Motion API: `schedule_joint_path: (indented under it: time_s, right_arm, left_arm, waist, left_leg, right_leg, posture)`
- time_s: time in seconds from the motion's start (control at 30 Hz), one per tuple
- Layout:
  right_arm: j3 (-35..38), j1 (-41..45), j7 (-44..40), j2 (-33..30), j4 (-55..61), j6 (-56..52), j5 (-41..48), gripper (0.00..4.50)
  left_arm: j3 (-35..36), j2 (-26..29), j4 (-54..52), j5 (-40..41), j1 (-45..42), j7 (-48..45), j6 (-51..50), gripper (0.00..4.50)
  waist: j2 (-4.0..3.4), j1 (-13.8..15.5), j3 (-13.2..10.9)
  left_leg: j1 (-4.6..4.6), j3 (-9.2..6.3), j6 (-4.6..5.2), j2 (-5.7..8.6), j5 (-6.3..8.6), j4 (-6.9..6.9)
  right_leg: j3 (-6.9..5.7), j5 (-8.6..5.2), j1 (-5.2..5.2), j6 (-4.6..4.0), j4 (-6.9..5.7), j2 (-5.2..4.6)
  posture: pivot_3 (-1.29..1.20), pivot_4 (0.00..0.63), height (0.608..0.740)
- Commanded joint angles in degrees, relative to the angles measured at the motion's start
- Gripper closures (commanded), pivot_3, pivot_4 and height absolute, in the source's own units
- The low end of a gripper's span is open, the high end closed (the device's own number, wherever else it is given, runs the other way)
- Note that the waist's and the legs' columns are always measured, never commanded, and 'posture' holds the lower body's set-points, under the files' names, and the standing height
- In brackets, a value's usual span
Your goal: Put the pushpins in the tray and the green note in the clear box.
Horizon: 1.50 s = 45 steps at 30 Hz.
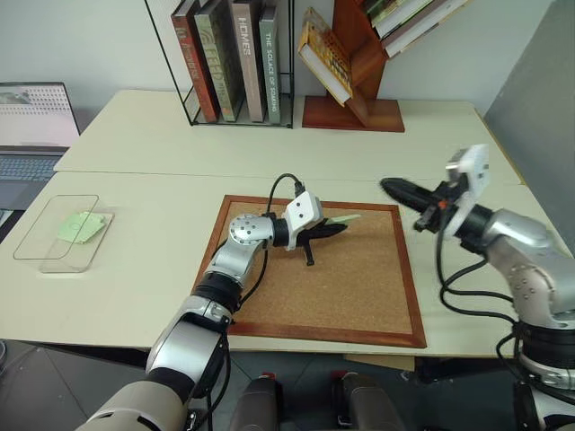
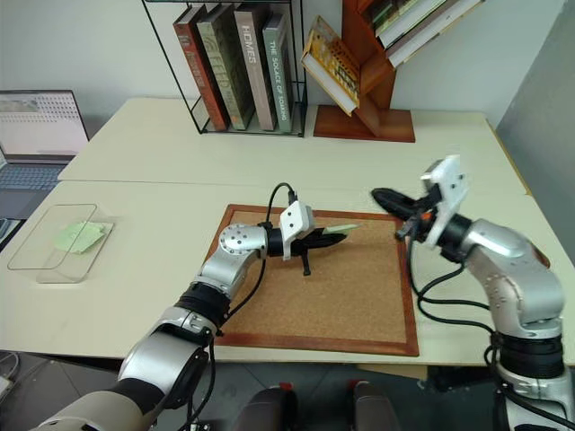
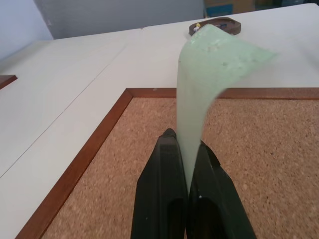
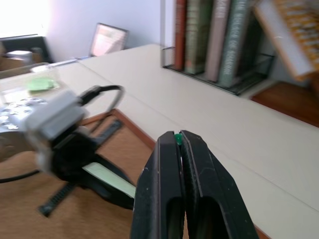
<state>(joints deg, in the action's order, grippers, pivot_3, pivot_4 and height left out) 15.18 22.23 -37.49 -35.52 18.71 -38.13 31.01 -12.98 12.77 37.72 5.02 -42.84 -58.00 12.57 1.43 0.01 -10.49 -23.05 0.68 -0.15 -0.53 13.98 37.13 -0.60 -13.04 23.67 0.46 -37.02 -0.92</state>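
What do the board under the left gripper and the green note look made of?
Board: likely cork, speckled grainy tan surface, in a reddish wood-look frame. Green note: thin matte paper, judging by how it curls and bends upward from the left gripper.

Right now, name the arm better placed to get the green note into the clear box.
Left. Its pincer is shut on the green note above the cork board, and the clear box lies on the robot's left. The right pincer pinches a green pushpin.

You get bright, even indoor light with only soft shadows on the desk (image 1: 135, 269), a glaring white patch at the right wrist view's upper left, and blurred books (image 4: 214, 40) there.
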Motion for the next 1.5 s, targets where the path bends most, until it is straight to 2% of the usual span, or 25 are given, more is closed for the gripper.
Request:
schedule_joint_path:
  time_s: [0.03,0.23,0.33,0.5,0.73,0.8,0.83,0.97,1.37,1.5]
  right_arm:
    - [6.5,-3.2,4.8,-2.2,-3.7,1.5,-3.2,4.50]
    - [9.7,-11.2,12.3,-5.9,-13.6,6.3,-14.0,4.50]
    - [9.3,-12.6,15.0,-6.4,-18.6,8.7,-17.4,4.50]
    - [7.1,-9.8,19.1,-6.1,-28.3,14.2,-22.7,4.50]
    - [4.6,-2.8,23.1,-4.7,-40.2,19.1,-26.0,4.50]
    - [4.5,-1.6,23.2,-4.5,-42.5,19.3,-25.9,4.04]
    - [4.5,-1.1,23.3,-4.4,-43.3,19.2,-25.8,3.96]
    - [5.2,0.1,23.9,-4.3,-45.2,18.3,-24.9,3.01]
    - [7.2,0.1,24.2,-4.1,-43.1,15.4,-21.9,0.20]
    - [8.0,0.1,23.8,-4.0,-42.8,14.4,-20.7,0.20]
  left_arm:
    - [0.1,0.7,-5.2,-1.0,1.2,1.2,-0.2,4.47]
    - [-0.8,1.1,-13.5,-1.3,4.4,1.9,-4.0,4.47]
    - [-1.4,1.3,-17.9,-1.5,6.0,2.2,-6.1,4.47]
    - [-2.4,1.8,-22.8,-1.9,7.8,2.5,-8.7,4.47]
    - [-3.0,2.1,-23.2,-2.8,7.5,3.5,-8.7,4.47]
    - [-3.1,2.1,-23.4,-2.9,7.6,3.7,-8.8,4.50]
    - [-3.1,2.1,-23.5,-2.9,7.7,3.8,-8.8,4.50]
    - [-3.3,2.2,-24.0,-2.9,8.0,4.2,-9.1,4.50]
    - [-3.3,1.8,-23.2,-2.9,7.8,4.5,-8.8,4.50]
    - [-3.4,1.5,-22.9,-2.9,7.6,4.6,-8.7,4.50]
  waist:
    - [0.00,0.0,0.0]
    - [-0.05,0.0,0.0]
    - [-0.07,-0.1,0.0]
    - [-0.15,-0.4,0.1]
    - [-0.23,-0.4,0.1]
    - [-0.23,-0.4,0.1]
    - [-0.23,-0.3,0.1]
    - [-0.23,-0.2,0.1]
    - [-0.24,-0.3,0.1]
    - [-0.24,-0.3,0.1]
  left_leg:
    - [0.00,-0.01,0.00,0.00,0.00,0.00]
    - [0.07,0.03,0.00,0.01,0.00,0.02]
    - [0.12,0.06,0.00,0.00,0.00,0.02]
    - [0.21,0.17,0.01,-0.03,-0.01,0.04]
    - [0.26,0.21,0.01,-0.09,-0.01,0.10]
    - [0.22,0.20,0.01,-0.08,-0.01,0.09]
    - [0.21,0.20,0.01,-0.07,-0.01,0.09]
    - [0.15,0.20,0.01,-0.04,-0.01,0.07]
    - [0.19,0.18,0.01,-0.06,-0.01,0.08]
    - [0.18,0.20,0.01,-0.05,-0.01,0.08]
  right_leg:
    - [0.00,0.00,0.00,0.00,0.00,0.00]
    - [0.05,0.00,-0.03,0.01,-0.07,0.01]
    - [0.06,0.00,-0.08,0.01,-0.06,0.02]
    - [0.13,0.02,-0.08,0.03,-0.14,0.09]
    - [0.15,0.04,-0.11,0.05,-0.19,0.22]
    - [0.17,0.04,-0.11,0.05,-0.15,0.21]
    - [0.17,0.04,-0.11,0.05,-0.14,0.21]
    - [0.21,0.04,-0.11,0.05,-0.05,0.16]
    - [0.20,0.04,-0.11,0.05,-0.12,0.16]
    - [0.21,0.04,-0.11,0.05,-0.11,0.15]
  posture:
    - [0.00,0.150,0.740]
    - [0.00,0.150,0.740]
    - [0.00,0.150,0.740]
    - [0.00,0.150,0.740]
    - [0.00,0.150,0.740]
    - [0.00,0.150,0.740]
    - [0.00,0.150,0.740]
    - [0.00,0.150,0.740]
    - [0.00,0.150,0.740]
    - [0.00,0.150,0.740]
